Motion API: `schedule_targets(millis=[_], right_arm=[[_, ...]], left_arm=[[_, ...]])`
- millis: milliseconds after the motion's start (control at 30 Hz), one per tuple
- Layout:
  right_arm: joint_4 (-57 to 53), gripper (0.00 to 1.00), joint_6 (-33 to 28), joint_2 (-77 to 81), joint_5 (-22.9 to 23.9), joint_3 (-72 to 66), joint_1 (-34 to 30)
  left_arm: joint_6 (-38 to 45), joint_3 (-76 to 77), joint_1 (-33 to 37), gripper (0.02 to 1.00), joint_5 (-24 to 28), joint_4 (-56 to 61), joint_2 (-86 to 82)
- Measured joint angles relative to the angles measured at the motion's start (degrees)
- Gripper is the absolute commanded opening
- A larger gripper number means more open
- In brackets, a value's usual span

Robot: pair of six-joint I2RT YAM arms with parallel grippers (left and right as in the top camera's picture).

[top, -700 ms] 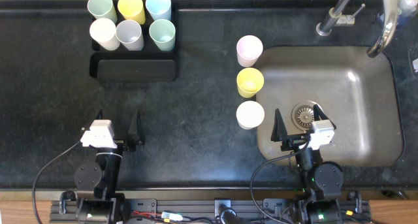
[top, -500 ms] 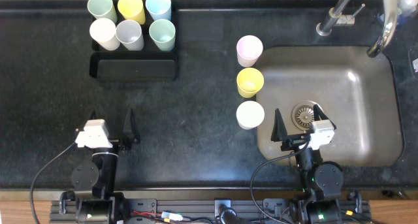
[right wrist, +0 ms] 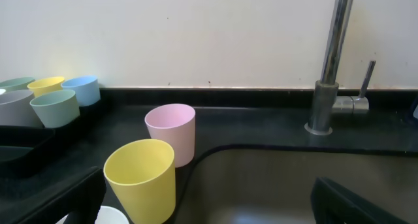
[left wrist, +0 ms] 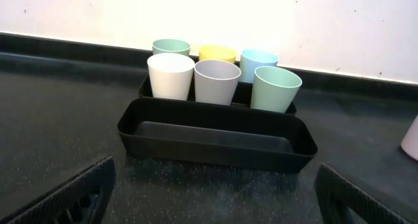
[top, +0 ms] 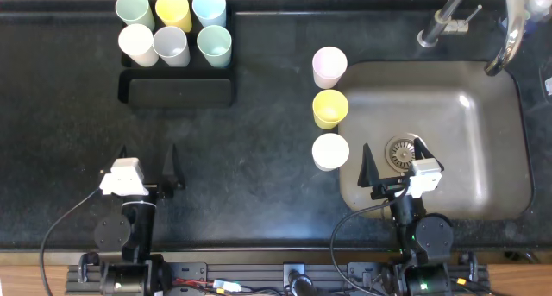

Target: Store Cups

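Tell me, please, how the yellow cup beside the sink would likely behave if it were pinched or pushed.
The yellow cup looks like thin matte plastic, so it is probably light and fairly stiff. It stands upright and narrows toward its base, so a high push could tip it. The sink edge is close, so it might fall in.

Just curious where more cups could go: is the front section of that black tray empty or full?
Empty. The front section shows only its bare floor; all six cups stand behind it.
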Motion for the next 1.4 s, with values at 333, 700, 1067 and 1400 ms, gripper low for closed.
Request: schedule_targets(millis=[333,700,1067,1400], right_arm=[[-0.04,0.996,0.04,0.0,-0.02,0.0,0.0],[-0.04,0.998,0.02,0.02,-0.02,0.0,0.0],[-0.02,0.998,-0.02,0.02,0.0,0.0,0.0],[-0.02,0.996,-0.02,0.0,-0.02,0.0,0.0]], left_arm=[[0.0,0.0,0.0,1.0,0.0,0.0,0.0],[0.0,0.0,0.0,1.0,0.0,0.0,0.0],[0.0,0.0,0.0,1.0,0.0,0.0,0.0],[-0.52,1.07,0.0,1.0,0.02,-1.51,0.07]])
